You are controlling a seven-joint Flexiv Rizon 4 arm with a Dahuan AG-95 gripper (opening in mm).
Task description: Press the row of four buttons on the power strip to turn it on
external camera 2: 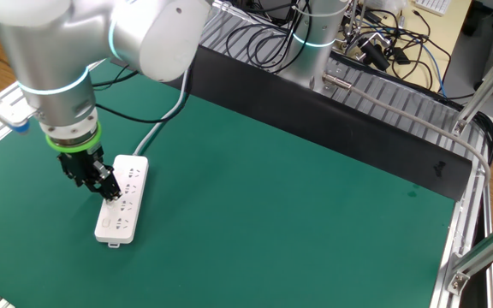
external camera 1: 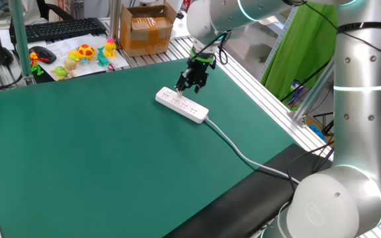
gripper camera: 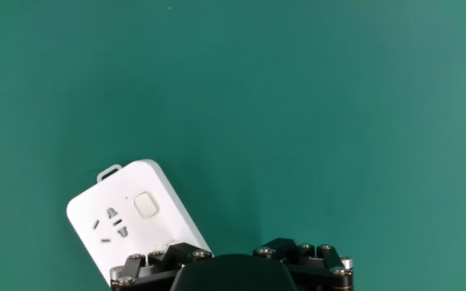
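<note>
Green mat (external camera 1: 98,158); gripper (external camera 1: 189,84) over power strip (external camera 1: 181,105)

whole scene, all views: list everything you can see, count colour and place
power strip: one, white, on the green mat, under the gripper
cable: one, white-grey, runs from the strip's end off the mat's edge
button: one clearly seen in the hand view, white, near the strip's end; the rest hidden or too small
mat: one, green, covers the table
cardboard box: one, brown, behind the mat
toys: several, yellow, orange and green, beyond the mat's far corner
keyboard: one, black, behind the toys
gripper: one, black, down at the strip's top face, fingers spread wide
arm: one, silver-grey
</note>
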